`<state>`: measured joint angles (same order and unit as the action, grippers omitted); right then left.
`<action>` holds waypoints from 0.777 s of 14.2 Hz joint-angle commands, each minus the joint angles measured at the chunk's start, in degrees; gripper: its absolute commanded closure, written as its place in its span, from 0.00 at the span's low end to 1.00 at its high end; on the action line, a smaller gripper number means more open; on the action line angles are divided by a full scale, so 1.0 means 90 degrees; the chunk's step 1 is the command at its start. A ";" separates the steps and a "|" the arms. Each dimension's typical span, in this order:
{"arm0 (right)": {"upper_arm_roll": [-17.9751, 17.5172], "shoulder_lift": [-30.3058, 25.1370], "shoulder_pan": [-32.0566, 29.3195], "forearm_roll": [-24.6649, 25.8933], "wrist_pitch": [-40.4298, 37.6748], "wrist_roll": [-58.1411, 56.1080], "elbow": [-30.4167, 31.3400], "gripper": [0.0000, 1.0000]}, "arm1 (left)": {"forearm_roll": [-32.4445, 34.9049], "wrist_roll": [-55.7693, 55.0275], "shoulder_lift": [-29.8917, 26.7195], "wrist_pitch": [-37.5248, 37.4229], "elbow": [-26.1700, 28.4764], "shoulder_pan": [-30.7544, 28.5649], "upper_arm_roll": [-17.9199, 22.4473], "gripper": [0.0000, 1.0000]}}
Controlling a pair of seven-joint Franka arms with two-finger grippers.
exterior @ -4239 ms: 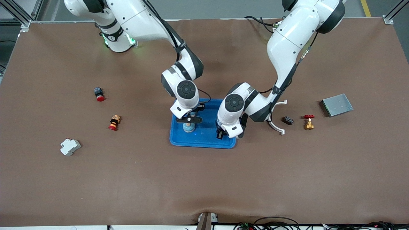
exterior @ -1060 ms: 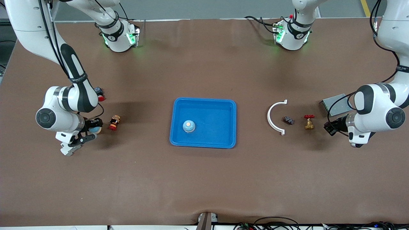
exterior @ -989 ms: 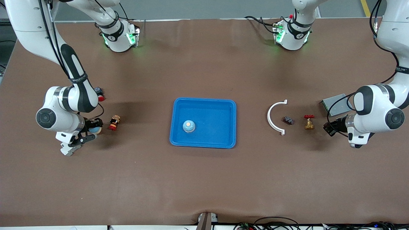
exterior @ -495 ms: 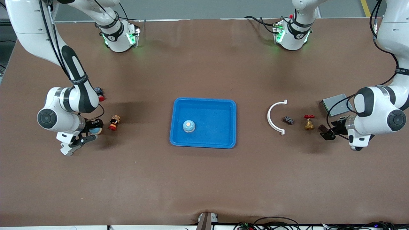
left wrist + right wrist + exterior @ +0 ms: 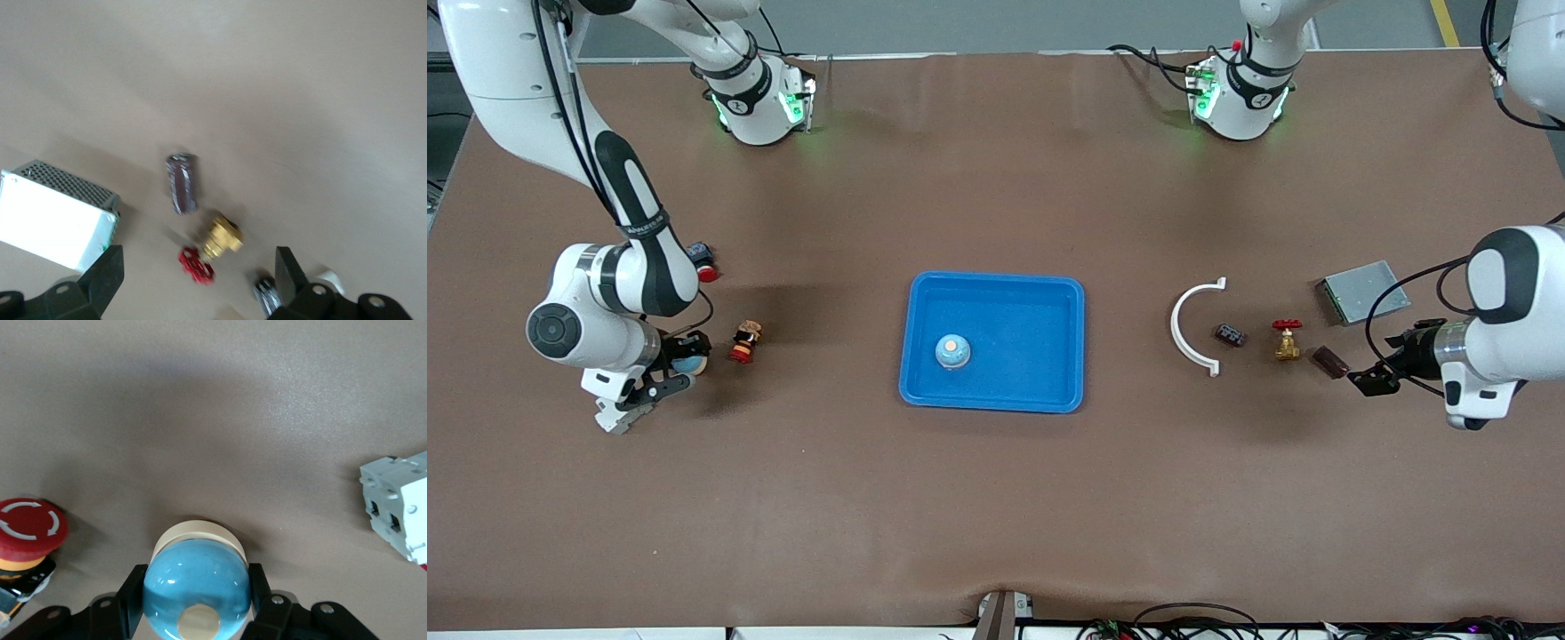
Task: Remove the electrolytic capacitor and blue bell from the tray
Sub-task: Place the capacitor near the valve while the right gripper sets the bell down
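The capacitor [image 5: 1329, 362] is out of the tray [image 5: 1049, 302]. It is seen lying on the table, at four o'clock from the valve [image 5: 1286, 340] in the front view. The left gripper [image 5: 1368, 382] is held over the table at four o'clock from the capacitor, with its jaws wide apart and nothing in them. So that half looks done.

A bell [image 5: 197, 587] is squeezed between the shut jaws of the right gripper [image 5: 680, 364], low over the table at nine o'clock from the red button [image 5: 743, 342]. It is not yet let go. A second bell [image 5: 952, 352] (blue too) is seen in the tray, left of its middle.
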<state>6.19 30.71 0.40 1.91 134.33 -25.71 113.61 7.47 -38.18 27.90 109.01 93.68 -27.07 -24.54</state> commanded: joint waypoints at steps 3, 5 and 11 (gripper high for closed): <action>-0.0150 0.0045 -0.0161 0.0012 0.0035 -0.0103 -0.0045 0.03 | -0.0107 0.0101 -0.0638 -0.0491 -0.0135 -0.0030 -0.0378 0.00; -0.0150 0.0016 -0.0152 -0.0008 -0.0072 -0.0054 -0.0036 0.00 | -0.0088 0.0217 -0.0969 -0.0666 -0.0154 -0.0030 -0.0534 0.00; -0.0160 -0.0345 -0.0035 -0.1100 -0.1574 0.0227 -0.0445 0.00 | -0.0098 0.0540 -0.1333 -0.1826 -0.0934 -0.0010 -0.0818 0.00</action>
<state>5.49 29.91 0.36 -4.74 124.43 -25.50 110.75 7.42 -35.27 16.02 97.15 88.67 -26.85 -31.14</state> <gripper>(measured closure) 0.000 0.000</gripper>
